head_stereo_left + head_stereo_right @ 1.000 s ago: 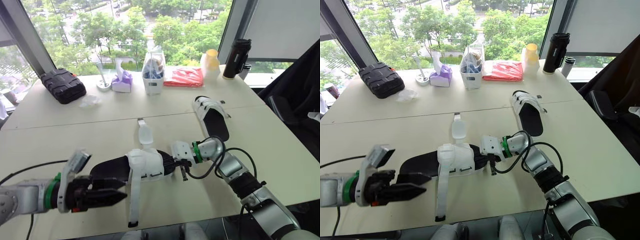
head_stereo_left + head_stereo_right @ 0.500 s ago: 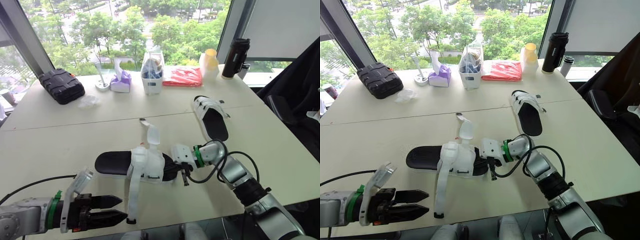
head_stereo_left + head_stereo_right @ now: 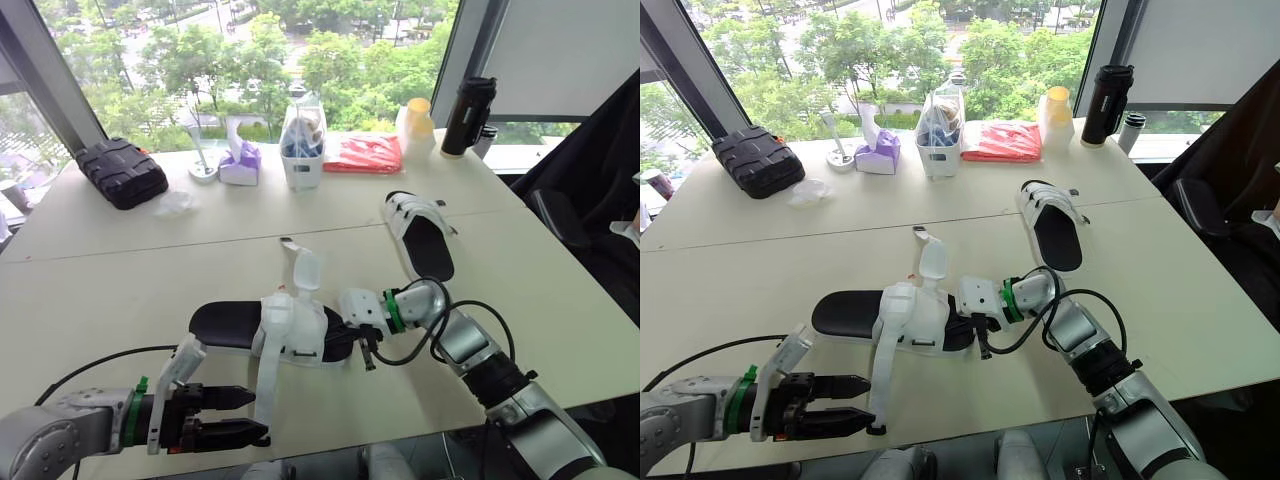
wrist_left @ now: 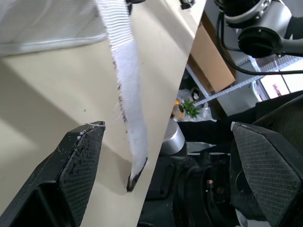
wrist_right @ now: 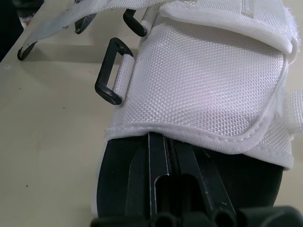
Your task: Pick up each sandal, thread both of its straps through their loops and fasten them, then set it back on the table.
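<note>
Tabletop (image 3: 100, 270): pale, with a seam running across it; windows and trees behind.
Near sandal (image 3: 275, 330): lies flat at mid-tabletop, close to the front edge. Black sole, white woven upper over the half nearer the right arm.
Long strap (image 3: 268, 385): unfastened; runs from the upper toward the front edge. Its dark tip lies at the edge.
Second strap (image 3: 306, 270): unfastened, stands up from the far side of the upper.
Loops (image 5: 110, 71): black, on short white tabs at the side of the upper, raised above the tabletop.
Left claw (image 3: 262, 415): low at the front edge, fingers (image 4: 71, 179) spread wide. The long strap's end hangs between them, nearer one finger. It touches neither in the left wrist view.
Right claw (image 3: 352, 328): at the covered end of the near sandal, fingers (image 5: 165, 189) pressed together. They lie on the black footbed with tips at the rim of the white upper. Whether anything is pinched between them cannot be told.
Far sandal (image 3: 420, 235): flat on the tabletop, beyond the right arm and well apart from the near one. White straps cross its far end.
Back row: black case (image 3: 125, 172), purple tissue box (image 3: 243, 165), white bin (image 3: 305, 150), red packet (image 3: 363, 155), black flask (image 3: 462, 117).
</note>
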Robot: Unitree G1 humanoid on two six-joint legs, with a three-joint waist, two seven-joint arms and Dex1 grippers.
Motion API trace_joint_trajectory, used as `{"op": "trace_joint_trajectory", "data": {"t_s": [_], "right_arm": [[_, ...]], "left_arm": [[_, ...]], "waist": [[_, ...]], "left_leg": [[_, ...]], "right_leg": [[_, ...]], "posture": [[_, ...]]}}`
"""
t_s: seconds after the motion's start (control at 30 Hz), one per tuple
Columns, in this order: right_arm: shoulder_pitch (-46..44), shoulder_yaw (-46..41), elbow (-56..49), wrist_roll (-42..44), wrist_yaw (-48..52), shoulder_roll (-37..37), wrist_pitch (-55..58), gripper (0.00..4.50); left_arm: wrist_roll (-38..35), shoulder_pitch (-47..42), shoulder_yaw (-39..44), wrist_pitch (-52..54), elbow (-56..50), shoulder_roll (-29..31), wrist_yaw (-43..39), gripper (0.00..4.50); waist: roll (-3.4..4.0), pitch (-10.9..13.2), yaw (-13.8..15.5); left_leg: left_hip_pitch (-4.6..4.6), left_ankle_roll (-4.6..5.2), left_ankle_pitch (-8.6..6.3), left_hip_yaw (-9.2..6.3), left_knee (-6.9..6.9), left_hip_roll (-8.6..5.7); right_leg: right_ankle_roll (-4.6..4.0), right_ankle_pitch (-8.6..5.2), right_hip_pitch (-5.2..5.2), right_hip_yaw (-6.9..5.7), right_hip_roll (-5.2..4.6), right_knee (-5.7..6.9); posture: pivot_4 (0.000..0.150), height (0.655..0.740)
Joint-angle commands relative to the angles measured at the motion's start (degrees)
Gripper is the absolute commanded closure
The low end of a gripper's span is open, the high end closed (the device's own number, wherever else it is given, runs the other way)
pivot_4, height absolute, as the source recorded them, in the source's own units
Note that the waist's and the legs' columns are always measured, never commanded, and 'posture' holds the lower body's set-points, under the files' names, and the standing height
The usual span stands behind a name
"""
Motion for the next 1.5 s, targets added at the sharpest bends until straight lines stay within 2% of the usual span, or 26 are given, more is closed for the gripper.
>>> {"op": "trace_joint_trajectory", "data": {"t_s": [0.03,0.23,0.53,0.63,0.67,0.73,0.87,1.0,1.1,1.23,1.4,1.5], "right_arm": [[-0.7,0.6,2.1,-2.0,-1.0,0.0,-0.2,4.50],[0.2,0.6,0.6,-1.7,-0.8,-0.5,0.3,4.50],[1.8,0.9,-1.7,-1.7,-0.9,-1.7,1.2,4.50],[1.8,0.8,-1.7,-1.8,-0.9,-2.0,1.1,4.50],[1.8,0.8,-1.7,-1.8,-1.0,-2.0,1.2,4.50],[1.9,0.8,-1.9,-1.7,-1.0,-2.0,1.3,4.50],[2.2,0.9,-2.1,-1.8,-1.1,-2.2,1.4,4.50],[2.3,1.0,-2.2,-1.9,-1.0,-2.3,1.5,4.50],[2.4,1.2,-2.2,-2.0,-1.0,-2.4,1.3,4.50],[2.2,1.2,-2.1,-2.1,-1.1,-2.3,1.3,4.50],[2.2,1.5,-1.9,-2.5,-1.4,-2.3,0.7,4.50],[2.1,1.7,-1.9,-2.6,-1.7,-2.2,0.7,4.50]], "left_arm": [[3.2,-1.4,-2.2,-1.3,1.2,-0.9,-1.6,0.06],[9.7,-5.8,-7.3,-4.7,6.0,-4.0,-3.7,0.06],[13.9,-8.4,-8.4,-7.7,9.7,-7.4,-6.2,0.06],[14.4,-8.5,-8.5,-8.0,10.6,-8.0,-7.1,0.85],[14.4,-8.6,-8.5,-8.0,10.9,-8.2,-7.2,1.28],[14.2,-8.8,-8.5,-7.9,11.2,-8.6,-7.6,2.24],[13.5,-8.9,-8.1,-7.1,11.3,-9.4,-8.0,4.44],[9.2,-9.3,-5.8,-3.7,10.3,-9.9,-8.4,4.44],[1.4,-11.0,-1.7,2.1,10.1,-10.1,-7.7,4.44],[-4.7,-16.6,2.4,7.3,12.2,-9.7,-6.3,4.44],[-4.9,-27.4,2.8,9.6,19.7,-11.1,-5.5,4.44],[-1.0,-32.5,-0.1,8.4,24.2,-11.8,-7.6,4.44]], "waist": [[0.01,0.0,0.1],[-0.02,0.0,0.1],[-0.01,0.0,0.3],[-0.01,0.0,0.3],[-0.01,0.0,0.3],[-0.01,0.0,0.3],[-0.01,0.0,0.3],[-0.01,0.0,0.3],[-0.03,0.0,0.4],[-0.03,0.0,0.5],[-0.04,0.0,0.5],[-0.04,0.0,0.4]], "left_leg": [[0.01,0.00,0.00,0.00,0.00,0.00],[0.01,-0.08,0.05,-0.01,0.00,-0.01],[0.01,-0.08,0.05,-0.02,0.00,-0.01],[0.01,-0.08,0.05,-0.02,0.00,-0.01],[0.00,-0.08,0.05,-0.03,0.00,-0.01],[0.00,-0.08,0.05,-0.03,0.00,-0.01],[-0.02,-0.08,0.05,-0.03,0.00,-0.01],[-0.02,-0.08,0.05,-0.04,0.00,-0.01],[-0.02,-0.08,0.05,-0.06,0.00,-0.01],[-0.01,-0.08,0.05,-0.07,0.00,-0.01],[0.00,-0.12,0.08,-0.08,0.01,-0.05],[-0.01,-0.13,0.08,-0.07,0.01,-0.06]], "right_leg": [[-0.01,0.00,0.01,0.00,0.00,0.00],[-0.04,0.04,0.01,-0.01,0.01,0.02],[0.01,0.06,0.01,-0.01,0.00,0.02],[0.01,0.06,0.01,-0.01,0.00,0.02],[0.02,0.07,0.01,-0.02,0.00,0.01],[0.09,0.10,0.01,-0.02,0.00,0.01],[0.12,0.12,0.00,-0.02,0.00,-0.01],[0.12,0.12,0.00,-0.02,0.00,-0.01],[0.12,0.12,0.00,-0.03,0.00,0.00],[0.13,0.13,0.01,-0.05,0.00,0.00],[0.14,0.14,0.02,-0.07,0.02,0.01],[0.14,0.14,0.00,-0.06,0.01,0.01]], "posture": [[0.150,0.7400],[0.150,0.7400],[0.150,0.7400],[0.150,0.7400],[0.150,0.7400],[0.150,0.7400],[0.150,0.7400],[0.150,0.7400],[0.150,0.7400],[0.150,0.7400],[0.150,0.7400],[0.150,0.7400]]}}
